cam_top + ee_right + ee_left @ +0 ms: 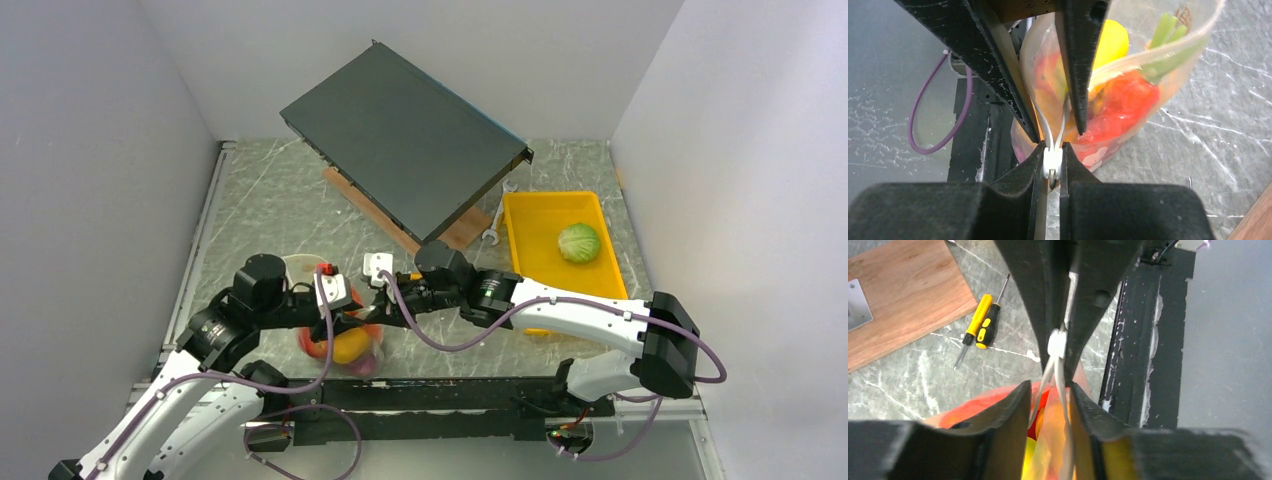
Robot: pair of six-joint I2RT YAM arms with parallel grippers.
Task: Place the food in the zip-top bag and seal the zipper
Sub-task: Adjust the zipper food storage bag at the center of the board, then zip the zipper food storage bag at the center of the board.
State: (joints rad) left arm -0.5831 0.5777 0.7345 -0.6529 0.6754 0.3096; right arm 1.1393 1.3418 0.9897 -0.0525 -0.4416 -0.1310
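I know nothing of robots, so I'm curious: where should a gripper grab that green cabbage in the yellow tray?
Across its round middle, coming straight down from above. The green cabbage is a ball lying loose in the yellow tray, whose raised walls would likely block a sideways approach, while its top is uncovered.

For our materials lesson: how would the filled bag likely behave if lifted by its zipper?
Probably floppy: the bag creases and bulges around the pepper. Likely bottom-heavy, so it should hang and sway below the zipper. The glossy film may slip; the right gripper grips the slider instead.
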